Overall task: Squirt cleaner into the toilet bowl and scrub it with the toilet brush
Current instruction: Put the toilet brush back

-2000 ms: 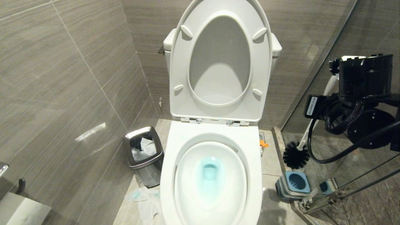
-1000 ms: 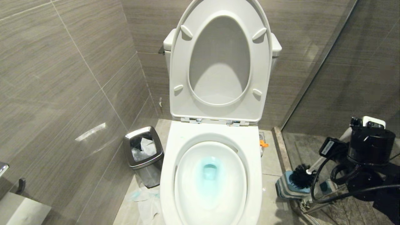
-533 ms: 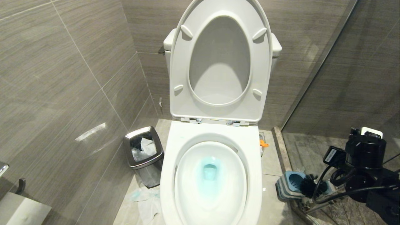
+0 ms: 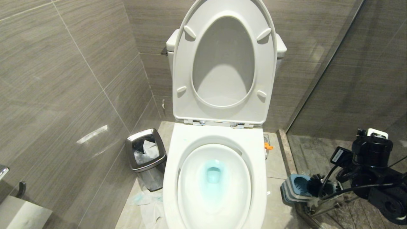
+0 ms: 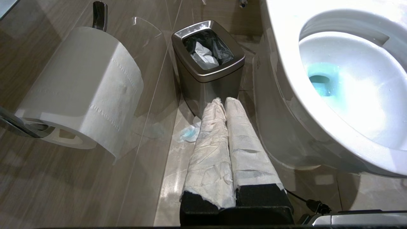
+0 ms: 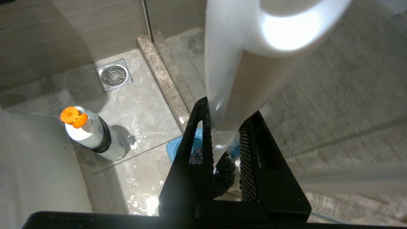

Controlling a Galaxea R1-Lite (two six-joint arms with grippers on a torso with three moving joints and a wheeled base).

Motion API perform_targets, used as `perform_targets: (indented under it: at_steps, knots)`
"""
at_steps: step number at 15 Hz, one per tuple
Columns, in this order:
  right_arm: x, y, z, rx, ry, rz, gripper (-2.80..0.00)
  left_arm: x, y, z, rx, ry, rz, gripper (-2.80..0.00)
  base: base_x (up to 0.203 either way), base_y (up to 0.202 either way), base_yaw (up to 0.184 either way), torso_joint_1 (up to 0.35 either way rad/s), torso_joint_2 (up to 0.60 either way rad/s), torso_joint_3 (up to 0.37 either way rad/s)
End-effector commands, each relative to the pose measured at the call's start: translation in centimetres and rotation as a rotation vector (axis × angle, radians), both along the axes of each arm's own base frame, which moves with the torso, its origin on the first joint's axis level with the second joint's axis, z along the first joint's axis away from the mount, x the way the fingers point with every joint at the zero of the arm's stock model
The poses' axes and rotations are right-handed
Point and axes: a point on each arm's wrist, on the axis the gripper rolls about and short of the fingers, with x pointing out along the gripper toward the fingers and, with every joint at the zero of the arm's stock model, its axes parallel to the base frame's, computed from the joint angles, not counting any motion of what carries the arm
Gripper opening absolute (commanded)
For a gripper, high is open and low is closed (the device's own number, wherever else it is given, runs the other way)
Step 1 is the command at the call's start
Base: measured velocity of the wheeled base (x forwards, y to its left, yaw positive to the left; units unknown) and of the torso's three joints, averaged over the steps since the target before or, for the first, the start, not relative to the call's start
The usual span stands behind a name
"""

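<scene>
The large white glossy ceramic toilet bowl [image 4: 214, 181], its white seat and lid raised against the cistern, holds pale blue water pooled at its drain. Left of it, the small square brushed-steel waste bin [image 4: 146, 157] contains a black liner and crumpled white tissue. On the bowl's right, the squat grey-and-blue ribbed brush holder [image 4: 294, 189] stands on the floor, and the black bristle head of the slim white-handled toilet brush [image 4: 314, 185] sits at the holder's right-hand edge, not plainly down inside its blue well. The right gripper [image 6: 224, 149], low beside the glass shower screen, has its black ribbed fingers [image 6: 198, 149] closed narrowly on the brush's white handle, which runs up between them towards the camera; the bristles lie directly beneath the fingers, with the blue holder just behind. A white cleaner bottle with an orange cap [image 6: 90, 133] stands on the tiles beside the bowl's base, near the holder and apart from the gripper. In the head view the arm's black wrist housing and cables cover most of the handle. The left gripper [image 5: 224, 105] hangs beside the bowl, its tissue-wrapped fingers pressed together on nothing, pointing at the bin, with a white toilet-paper roll [image 5: 82, 89] on the wall beside it.
</scene>
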Motion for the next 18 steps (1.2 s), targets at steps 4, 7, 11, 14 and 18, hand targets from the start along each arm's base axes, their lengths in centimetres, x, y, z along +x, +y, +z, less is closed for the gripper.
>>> perform_targets:
  at_steps: [4, 7, 11, 14, 18]
  knots:
    - [2.3, -0.2, -1.2, -0.035, 0.030, 0.009, -2.80, 0.0, 0.0, 0.0, 0.000, 0.000, 0.001, -2.80, 0.000, 0.000, 0.000, 0.000, 0.00, 0.000]
    - [3.8, -0.5, -2.1, -0.056, 0.048, 0.009, -2.80, 0.0, 0.0, 0.0, 0.000, 0.000, -0.001, -2.80, 0.000, 0.000, 0.000, 0.000, 0.00, 0.000]
    - [5.5, -0.5, -3.2, -0.063, 0.058, 0.024, -2.80, 0.0, 0.0, 0.0, 0.000, 0.000, 0.000, -2.80, 0.000, 0.000, 0.000, 0.000, 0.00, 0.000]
    - [6.4, -0.4, -3.9, -0.050, 0.036, 0.069, -2.80, 0.0, 0.0, 0.0, 0.000, 0.000, -0.001, -2.80, 0.000, 0.000, 0.000, 0.000, 0.00, 0.000]
    - [6.8, -0.3, -5.0, -0.046, 0.033, 0.091, -2.80, 0.0, 0.0, 0.0, 0.000, 0.000, 0.000, -2.80, 0.000, 0.000, 0.000, 0.000, 0.00, 0.000]
